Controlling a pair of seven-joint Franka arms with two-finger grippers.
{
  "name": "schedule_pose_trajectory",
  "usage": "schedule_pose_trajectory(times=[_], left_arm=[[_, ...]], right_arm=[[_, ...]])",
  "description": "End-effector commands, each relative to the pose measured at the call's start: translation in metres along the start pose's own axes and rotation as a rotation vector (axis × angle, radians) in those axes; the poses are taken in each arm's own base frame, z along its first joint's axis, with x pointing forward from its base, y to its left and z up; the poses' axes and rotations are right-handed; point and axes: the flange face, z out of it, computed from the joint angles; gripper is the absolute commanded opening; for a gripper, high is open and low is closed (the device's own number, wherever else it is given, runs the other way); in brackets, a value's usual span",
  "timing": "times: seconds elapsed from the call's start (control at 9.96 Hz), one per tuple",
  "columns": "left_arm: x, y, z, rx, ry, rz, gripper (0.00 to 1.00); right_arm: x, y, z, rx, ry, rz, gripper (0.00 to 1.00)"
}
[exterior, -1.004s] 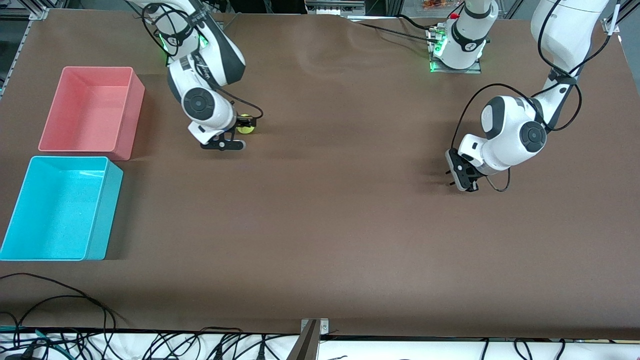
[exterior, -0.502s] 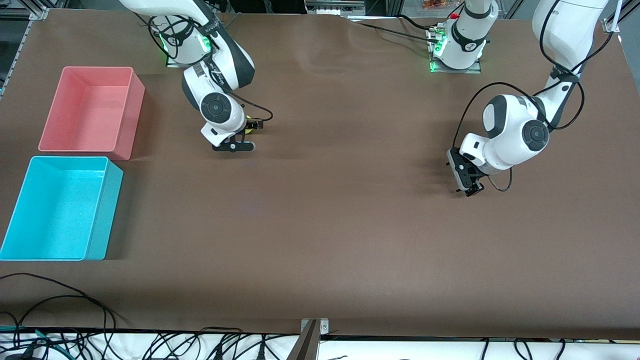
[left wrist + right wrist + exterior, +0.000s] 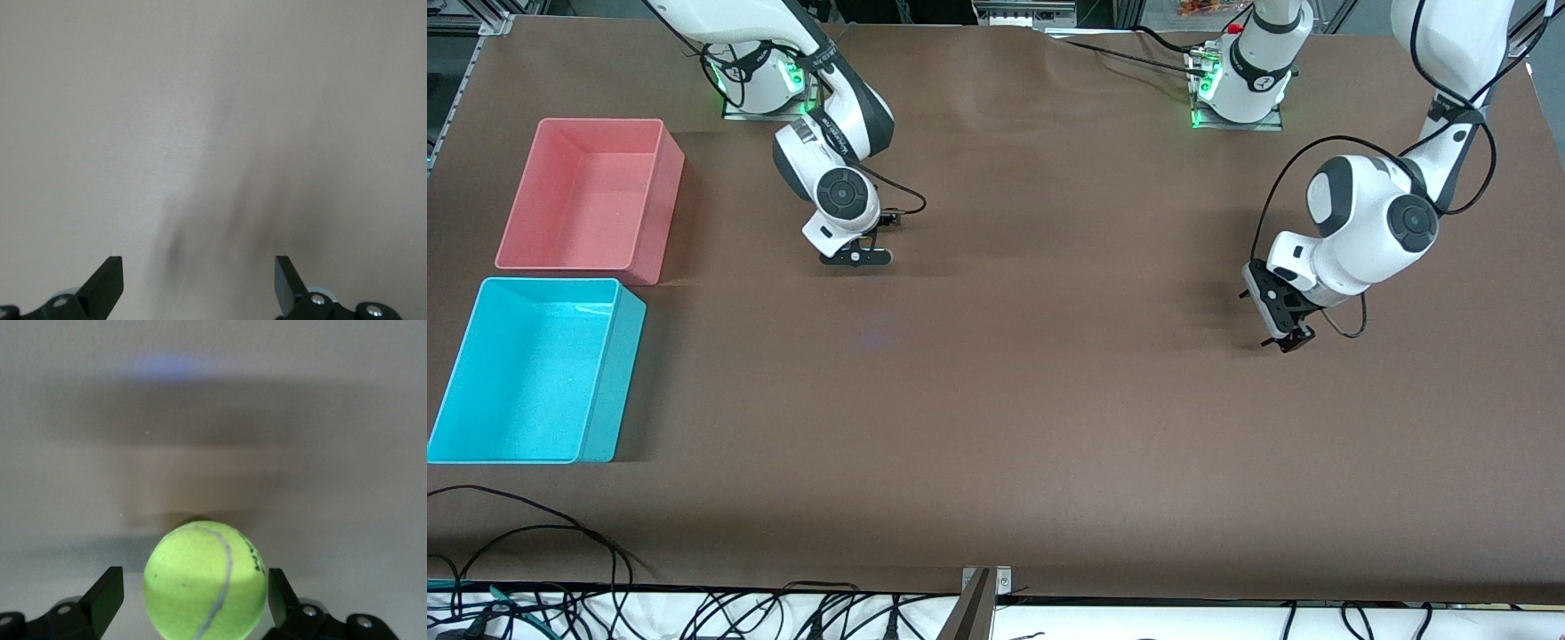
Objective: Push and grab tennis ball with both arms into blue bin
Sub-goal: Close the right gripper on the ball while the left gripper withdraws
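Observation:
The tennis ball (image 3: 205,580), yellow-green with a pale seam, rests on the brown table between the fingers of my right gripper (image 3: 194,573). The jaws stand on either side of it, open, with a gap showing on one side. In the front view the right gripper (image 3: 870,238) hangs low over the table near the right arm's base, and the wrist hides the ball. My left gripper (image 3: 1285,331) is open over bare table toward the left arm's end; its wrist view shows the left gripper (image 3: 197,261) with nothing between its fingers. The blue bin (image 3: 618,356) sits empty at the right arm's end, near the front camera.
An empty pink bin (image 3: 660,209) stands beside the blue bin, farther from the front camera. Brown table (image 3: 1005,400) stretches between the two arms. Black cables (image 3: 560,569) lie along the table's front edge.
The right hand has slid toward the left arm's end and now covers the ball in the front view. The left gripper has opened and drifted toward the left arm's end.

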Motion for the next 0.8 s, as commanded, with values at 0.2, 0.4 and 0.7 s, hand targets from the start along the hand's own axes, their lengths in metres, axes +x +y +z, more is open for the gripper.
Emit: schedule_pose_trajectory(times=[0.2, 0.4, 0.7], left_arm=[[-0.01, -0.023, -0.071, 0.016, -0.002, -0.01, 1.0], [0.004, -0.044, -0.113, 0.025, -0.045, 0.051, 1.0], [0.019, -0.063, -0.175, 0.059, -0.109, 0.104, 1.0]], right_arm=[[0.008, -0.003, -0.013, -0.034, 0.005, 0.004, 0.33], [0.032, 0.008, -0.067, -0.051, -0.015, 0.041, 0.33], [0.063, 0.044, -0.154, -0.047, -0.034, 0.039, 0.33]])
